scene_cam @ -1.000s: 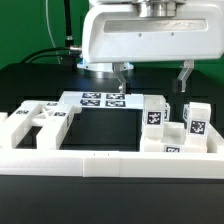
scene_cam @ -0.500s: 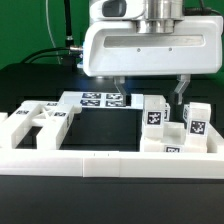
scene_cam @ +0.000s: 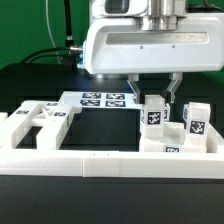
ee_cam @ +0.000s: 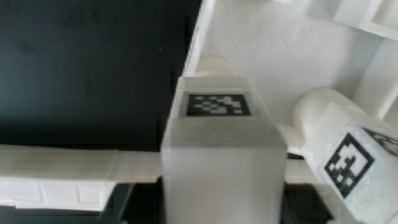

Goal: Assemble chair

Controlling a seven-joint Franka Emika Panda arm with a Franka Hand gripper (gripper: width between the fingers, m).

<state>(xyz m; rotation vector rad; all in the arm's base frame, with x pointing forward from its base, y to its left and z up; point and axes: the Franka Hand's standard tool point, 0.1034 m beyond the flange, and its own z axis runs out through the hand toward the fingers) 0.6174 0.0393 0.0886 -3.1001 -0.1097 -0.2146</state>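
The chair is in loose white tagged pieces. A short square post (scene_cam: 153, 112) stands upright at the exterior view's right, and it fills the wrist view (ee_cam: 221, 140) with its tag on top. My gripper (scene_cam: 154, 90) is low and closed on this post, with one finger on each side of its top. The fingers touch it. In the wrist view the gripper (ee_cam: 222, 205) straddles the post. A second post (scene_cam: 196, 118) stands further right. A slotted panel (scene_cam: 35, 125) lies at the left.
The marker board (scene_cam: 100, 99) lies flat behind the black mat (scene_cam: 100, 128). A long low white border rail (scene_cam: 100, 165) runs along the front. More white pieces (scene_cam: 172, 143) sit close around the post, and another tagged piece (ee_cam: 356, 150) lies right beside it.
My gripper has come lower over the upright post. The post has turned slightly.
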